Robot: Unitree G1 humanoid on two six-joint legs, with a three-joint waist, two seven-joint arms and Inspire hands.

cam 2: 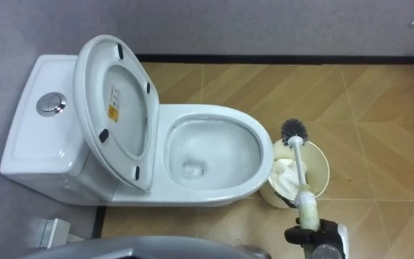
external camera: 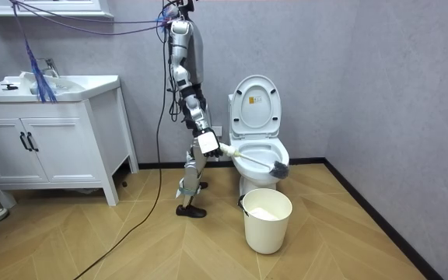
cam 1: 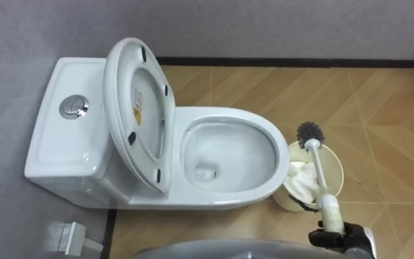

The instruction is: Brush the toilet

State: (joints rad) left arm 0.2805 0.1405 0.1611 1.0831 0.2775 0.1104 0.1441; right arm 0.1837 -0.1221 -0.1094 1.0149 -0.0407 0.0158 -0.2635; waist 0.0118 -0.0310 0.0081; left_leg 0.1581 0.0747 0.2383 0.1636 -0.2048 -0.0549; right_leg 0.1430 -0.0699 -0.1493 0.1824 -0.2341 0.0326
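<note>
The right hand [cam 1: 333, 237], low at near right, grasps the brush [cam 1: 329, 207], head raised over the bucket [cam 1: 338, 169] beside the toilet [cam 1: 228, 115]

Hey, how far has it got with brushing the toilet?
Done: the toilet seat is raised, leaving the bowl open. In hand: the right hand grips the toilet brush, its bristles over the white bucket beside the bowl. Left: scrubbing inside the bowl; whether any has happened already, I can't tell.

I'm driving it in a bathroom: a white toilet [external camera: 253, 109] and a vanity [external camera: 49, 144] with a sink [external camera: 76, 82].
</note>
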